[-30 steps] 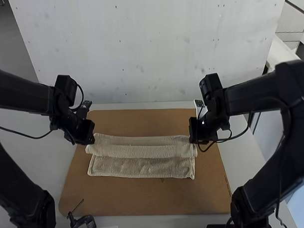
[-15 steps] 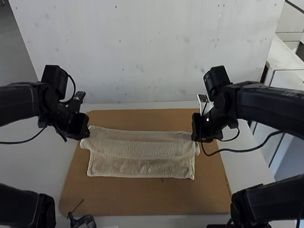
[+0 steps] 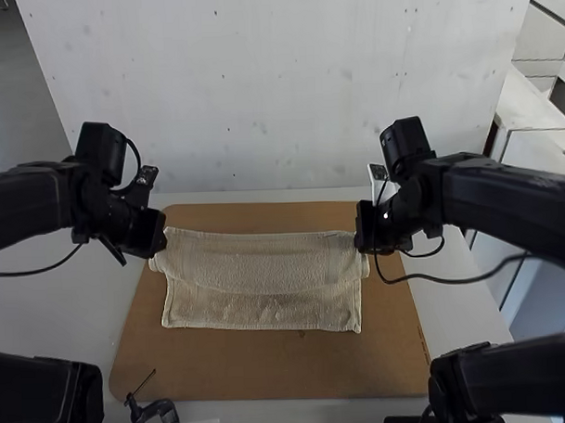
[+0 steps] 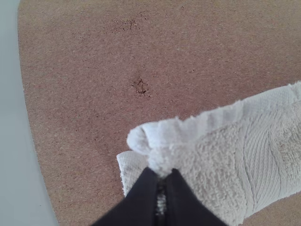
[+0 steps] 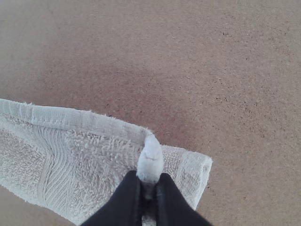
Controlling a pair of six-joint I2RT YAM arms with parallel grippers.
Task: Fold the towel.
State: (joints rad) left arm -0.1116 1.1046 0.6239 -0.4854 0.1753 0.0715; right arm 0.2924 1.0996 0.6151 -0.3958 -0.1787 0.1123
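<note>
One left gripper (image 3: pixel 156 247), middle left of the high view, and one right gripper (image 3: pixel 363 241), right of middle, pinch the top corners of the towel (image 3: pixel 256 263), hiding the tips. It spreads between them, partly doubled over, above the brown board (image 3: pixel 269 368).

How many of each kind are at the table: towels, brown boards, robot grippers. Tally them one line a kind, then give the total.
Towels: 1, the folded towel
Brown boards: 1, the brown board under it
Robot grippers: 2, the left gripper and the right gripper
Total: 4
</note>
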